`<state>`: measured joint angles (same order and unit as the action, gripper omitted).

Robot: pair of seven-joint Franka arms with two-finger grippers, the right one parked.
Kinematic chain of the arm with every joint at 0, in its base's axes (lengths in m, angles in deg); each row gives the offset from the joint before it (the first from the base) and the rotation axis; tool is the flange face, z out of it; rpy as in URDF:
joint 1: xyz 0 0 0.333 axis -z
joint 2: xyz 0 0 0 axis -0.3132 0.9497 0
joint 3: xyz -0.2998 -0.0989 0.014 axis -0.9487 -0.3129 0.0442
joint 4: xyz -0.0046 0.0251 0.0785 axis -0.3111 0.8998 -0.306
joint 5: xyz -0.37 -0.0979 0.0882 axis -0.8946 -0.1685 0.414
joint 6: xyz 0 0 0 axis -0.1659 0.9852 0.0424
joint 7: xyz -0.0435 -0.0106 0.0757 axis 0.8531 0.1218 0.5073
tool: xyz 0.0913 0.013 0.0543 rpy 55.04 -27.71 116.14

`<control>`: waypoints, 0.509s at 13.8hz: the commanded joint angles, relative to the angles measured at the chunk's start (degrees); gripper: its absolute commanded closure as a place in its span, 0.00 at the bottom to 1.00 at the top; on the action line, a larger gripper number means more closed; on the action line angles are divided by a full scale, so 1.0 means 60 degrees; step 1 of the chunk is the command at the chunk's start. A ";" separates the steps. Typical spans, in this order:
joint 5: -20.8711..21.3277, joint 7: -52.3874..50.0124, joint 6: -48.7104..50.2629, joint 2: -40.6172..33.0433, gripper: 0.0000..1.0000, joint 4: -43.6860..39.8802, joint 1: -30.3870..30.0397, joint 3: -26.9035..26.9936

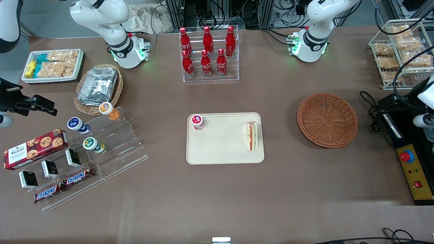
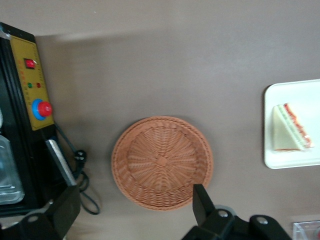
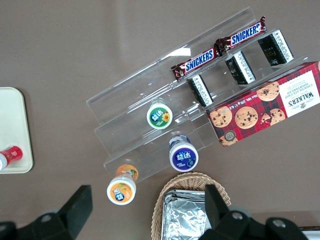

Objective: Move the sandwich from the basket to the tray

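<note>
Since the sandwich (image 1: 252, 136) already lies on the tray (image 1: 220, 149), long axis along its basket-side edge, your gripper (image 2: 135, 212) hovers spread empty over the basket (image 2: 162, 162).

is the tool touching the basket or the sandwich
Apart from both. The left wrist view shows the open tool above the empty basket; the sandwich lies on the tray.

Gripper (image 2: 132, 212): only two dark fingers (image 2: 202, 202) show in left wrist view, wide apart, roots cut by frame edge; in front view gripper itself not made out.
Tray (image 2: 295, 161): cut by frame edge in left wrist view, only end with sandwich (image 2: 289, 128) shows.
Control box (image 2: 25, 100) beside basket (image 2: 161, 162), away from tray: partly out of frame.
Clear object (image 2: 306, 230) near finger: mostly cut off, cannot tell what.
</note>
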<state>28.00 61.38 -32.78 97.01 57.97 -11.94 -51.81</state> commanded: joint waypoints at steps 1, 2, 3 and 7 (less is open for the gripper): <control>-0.0215 -0.0247 0.0185 0.0020 0.00 -0.0168 -0.0022 0.0095; -0.0215 -0.0247 0.0185 0.0020 0.00 -0.0169 -0.0022 0.0096; -0.0200 -0.0233 0.0170 0.0020 0.00 -0.0169 -0.0022 0.0096; -0.0185 -0.0276 0.0170 0.0020 0.00 -0.0169 -0.0022 0.0096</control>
<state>27.58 60.68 -32.77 97.01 57.97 -11.94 -51.20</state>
